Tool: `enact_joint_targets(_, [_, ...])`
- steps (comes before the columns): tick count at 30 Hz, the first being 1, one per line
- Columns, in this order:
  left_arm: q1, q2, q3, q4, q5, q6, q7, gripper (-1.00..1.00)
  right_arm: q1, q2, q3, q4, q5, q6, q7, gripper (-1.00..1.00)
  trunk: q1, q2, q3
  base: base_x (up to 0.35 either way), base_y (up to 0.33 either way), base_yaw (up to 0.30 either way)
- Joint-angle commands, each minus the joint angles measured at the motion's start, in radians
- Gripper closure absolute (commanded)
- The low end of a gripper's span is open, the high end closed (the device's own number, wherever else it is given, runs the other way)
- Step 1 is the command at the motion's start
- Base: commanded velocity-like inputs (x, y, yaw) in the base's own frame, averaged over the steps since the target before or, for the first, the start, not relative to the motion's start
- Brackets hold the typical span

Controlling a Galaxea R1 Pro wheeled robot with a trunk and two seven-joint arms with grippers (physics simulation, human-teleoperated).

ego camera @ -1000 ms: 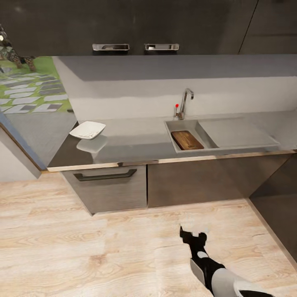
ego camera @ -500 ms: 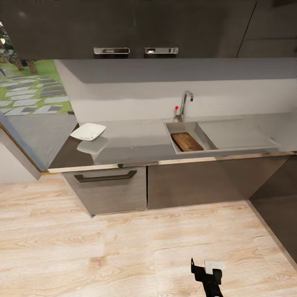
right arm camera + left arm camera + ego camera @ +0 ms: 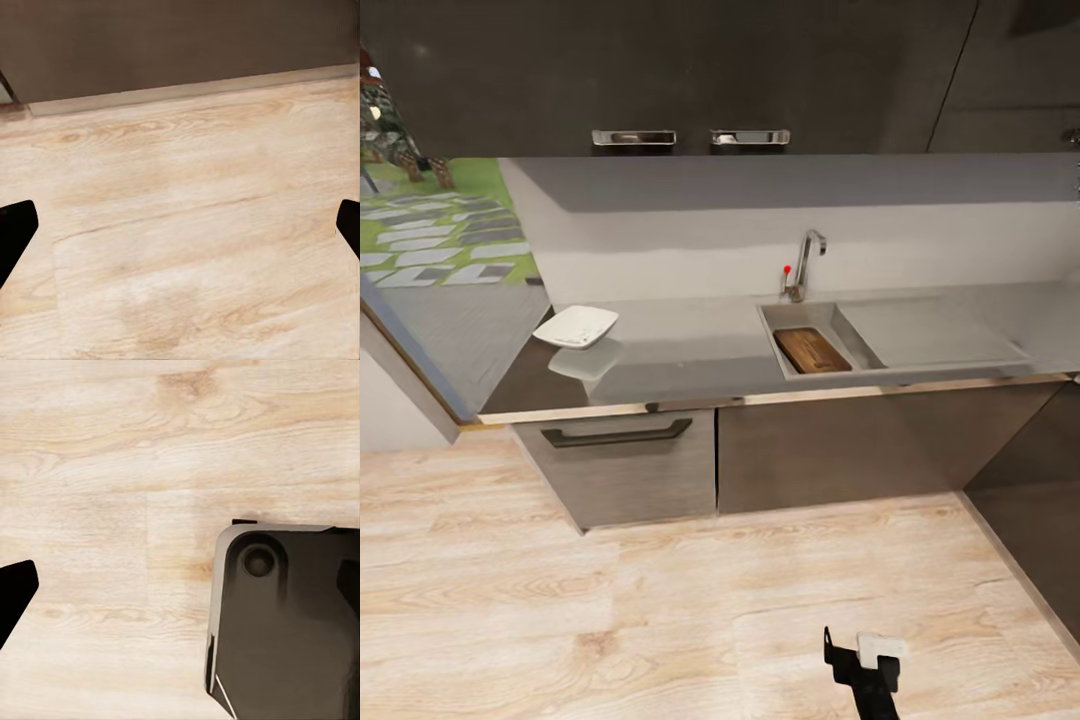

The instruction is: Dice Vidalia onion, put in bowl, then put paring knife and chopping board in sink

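Board (image 3: 813, 350) lies in the sink (image 3: 801, 318); bowl (image 3: 575, 326) on the surface at left. My right fingers (image 3: 863, 658) spread apart, empty, low over floor; left fingers' state unclear. Knife unseen: I'd check the basin closer.

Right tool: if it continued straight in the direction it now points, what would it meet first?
Most likely the light wood floor. The right wrist view looks along the right tool down onto bare boards, with the dark cabinet front farther on. Nothing stands between, though depth is hard to judge.
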Motion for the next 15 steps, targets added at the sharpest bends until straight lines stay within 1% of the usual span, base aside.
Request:
enact_joint_targets(1, [0.0,0.0,-0.002,0.001,0.007,0.0,0.002,-1.0,0.007,0.0,-0.007,0.001,0.011,-0.027,-0.005,-1.0,0.001,-0.002,0.0,0.0,0.0,0.0])
enact_joint_targets(4, [-0.004,-0.001,-0.001,0.012,0.007,0.008,0.004,-1.0,0.062,0.001,-0.007,0.002,0.011,-0.086,-0.005,-1.0,0.001,-0.002,0.005,0.0,0.0,0.0])
enact_joint_targets(5, [-0.015,-0.004,0.0,0.009,0.006,0.035,0.013,-1.0,0.099,0.001,-0.007,0.002,0.011,-0.128,-0.005,-1.0,0.001,-0.002,0.006,0.0,0.0,0.0])
enact_joint_targets(6, [-0.028,-0.005,0.0,0.008,0.005,0.063,0.025,-1.0,0.117,0.0,-0.008,0.002,0.011,-0.156,-0.005,-1.0,0.001,-0.002,0.008,0.0,0.0,0.0])
enact_joint_targets(7, [-0.057,-0.007,0.0,0.007,0.004,0.131,0.045,-1.0,0.145,0.0,-0.008,0.002,0.011,-0.202,-0.005,-1.0,0.001,-0.002,0.01,0.0,0.0,0.0])
enact_joint_targets(8, [-0.08,-0.008,0.0,0.006,0.004,0.186,0.053,-1.0,0.164,0.0,-0.007,0.002,0.011,-0.233,-0.005,-1.0,0.001,-0.002,0.011,0.0,0.0,0.0])
enact_joint_targets(9, [-0.117,-0.009,0.0,0.005,0.003,0.268,0.061,-1.0,0.193,0.0,-0.007,0.002,0.011,-0.273,-0.005,-1.0,0.001,-0.002,0.013,0.0,0.0,0.0])
enact_joint_targets(10, [-0.173,-0.023,0.0,0.006,0.002,0.363,0.067,-1.0,0.233,0.001,-0.006,0.002,0.011,-0.323,-0.005,-1.0,0.001,-0.002,0.014,0.0,0.0,0.0])
enact_joint_targets(13, [-0.219,-0.051,0.0,0.007,-0.001,0.422,0.069,-1.0,0.267,0.0,-0.006,0.002,0.011,-0.359,-0.004,-1.0,0.001,-0.002,0.019,0.0,0.0,0.0])
enact_joint_targets(14, [-0.242,-0.064,0.0,0.006,-0.005,0.456,0.07,-1.0,0.282,0.001,-0.006,0.002,0.011,-0.379,-0.004,-1.0,0.001,-0.002,0.021,0.0,0.0,0.0])
enact_joint_targets(15, [-0.25,-0.067,0.0,0.006,-0.007,0.467,0.071,-1.0,0.286,0.001,-0.006,0.002,0.011,-0.385,-0.004,-1.0,0.001,-0.002,0.022,0.0,0.0,0.0])
